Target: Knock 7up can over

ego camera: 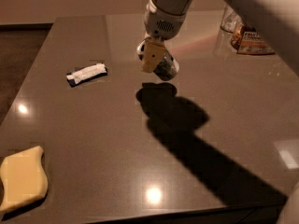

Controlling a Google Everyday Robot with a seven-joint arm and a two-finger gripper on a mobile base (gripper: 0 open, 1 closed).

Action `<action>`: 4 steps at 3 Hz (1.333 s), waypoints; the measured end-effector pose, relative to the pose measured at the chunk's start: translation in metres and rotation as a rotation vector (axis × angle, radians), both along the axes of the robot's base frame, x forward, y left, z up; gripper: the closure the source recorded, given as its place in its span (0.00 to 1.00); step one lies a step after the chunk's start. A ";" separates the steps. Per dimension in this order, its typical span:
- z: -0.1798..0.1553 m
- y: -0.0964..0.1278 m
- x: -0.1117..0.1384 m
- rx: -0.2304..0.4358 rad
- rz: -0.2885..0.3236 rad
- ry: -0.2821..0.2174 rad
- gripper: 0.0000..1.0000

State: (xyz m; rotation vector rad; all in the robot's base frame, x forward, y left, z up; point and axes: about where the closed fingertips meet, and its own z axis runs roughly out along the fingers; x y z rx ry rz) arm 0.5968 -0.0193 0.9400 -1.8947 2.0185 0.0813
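The 7up can (166, 69) is over the middle of the dark table (93, 139), toward the back. It leans well off upright, with its body slanting down to the right and its pale top edge (139, 48) toward the left. My gripper (151, 56) hangs from the white arm straight in front of the can, holding it above the table, and it hides much of the can. The arm's shadow lies on the table just below.
A white wrapped packet (86, 73) lies to the left of the can. A yellow sponge (21, 183) sits at the front left corner. A clear glass (229, 20) and a labelled jar (253, 40) stand at the back right, partly behind my arm.
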 end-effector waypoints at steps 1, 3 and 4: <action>-0.021 0.001 -0.005 -0.090 0.047 -0.004 0.59; -0.053 0.023 -0.014 -0.152 0.145 0.023 0.13; -0.077 0.037 -0.023 -0.158 0.201 0.069 0.00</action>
